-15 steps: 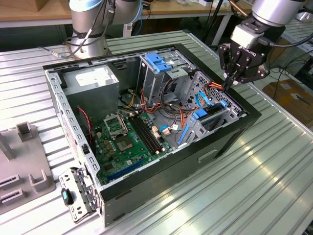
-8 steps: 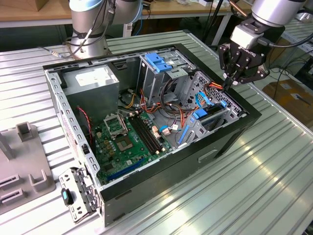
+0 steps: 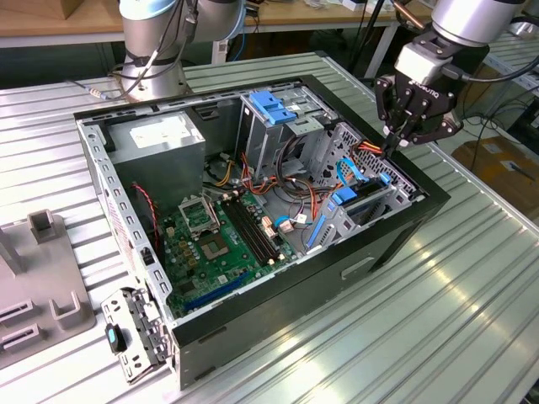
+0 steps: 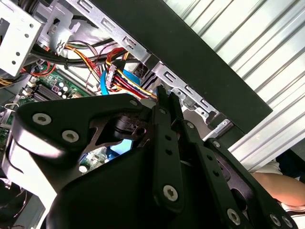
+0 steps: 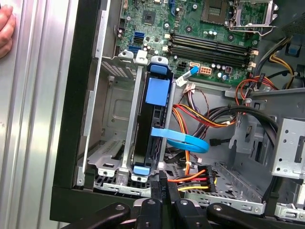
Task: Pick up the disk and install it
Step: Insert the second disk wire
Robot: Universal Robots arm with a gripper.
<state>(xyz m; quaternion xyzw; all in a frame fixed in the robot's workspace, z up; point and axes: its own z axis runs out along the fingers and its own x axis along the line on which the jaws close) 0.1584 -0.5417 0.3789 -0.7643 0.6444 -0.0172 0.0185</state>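
- Your gripper (image 3: 396,145) has its fingers (image 5: 163,188) nearly closed with a small gap between them, and something thin is most likely gripped in them.
- In the exterior view those nearly closed tips hang just above the upper rim of the open computer case (image 3: 404,231), at the corner toward the exterior view's right.
- Look just past the tips in the first wrist view: the disk (image 5: 148,129) stands on edge in the metal drive cage (image 5: 112,143), a dark slab with a blue carrier tab at each end and a blue panel on its upper part. It is apart from your fingers.
- In the exterior view the same disk (image 3: 358,202) sits in the cage at the case's right-hand corner, below the gripper.
- A flat blue cable (image 5: 183,140) curls just beside the disk, and a bundle of red, orange and yellow wires (image 5: 200,176) runs near the fingertips.
- Farther in, you see the green motherboard (image 3: 215,244), and beyond it the grey power supply (image 3: 156,139) with a white label.
- The case lies on a ribbed metal table (image 3: 438,320).
- A person's hand (image 5: 5,28) rests on the table outside the case.
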